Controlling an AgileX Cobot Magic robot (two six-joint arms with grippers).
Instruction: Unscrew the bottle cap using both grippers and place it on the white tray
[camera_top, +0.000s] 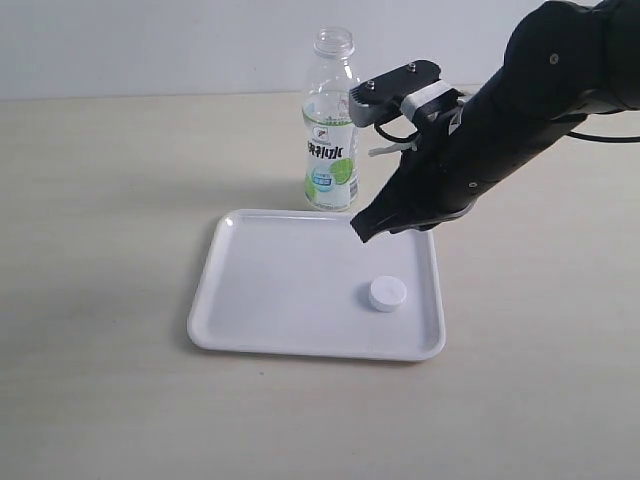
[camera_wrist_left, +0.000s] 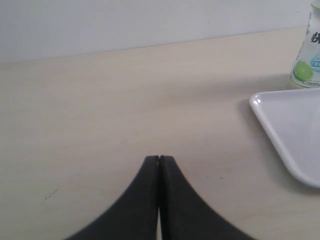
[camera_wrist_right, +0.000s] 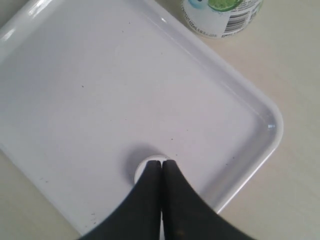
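Pale desk (camera_top: 100, 200): your small ribbed white cap (camera_top: 386, 293) lies on the flat white rectangular tray (camera_top: 260, 290), seemingly delivered, so left fingers (camera_wrist_left: 145, 190) and right fingers (camera_wrist_right: 147, 195) clench nothing.

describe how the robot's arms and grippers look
The right arm is bulky and black, with a white band, a black screwed plate and a black cable behind. The right gripper and left gripper have matte black fingers curving to slim tips.

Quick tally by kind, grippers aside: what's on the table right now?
Bottles: 1, the bottle, uncapped, standing beside the tray
Caps: 1, the bottle cap, lying in the tray
Trays: 1, the white tray
Total: 3
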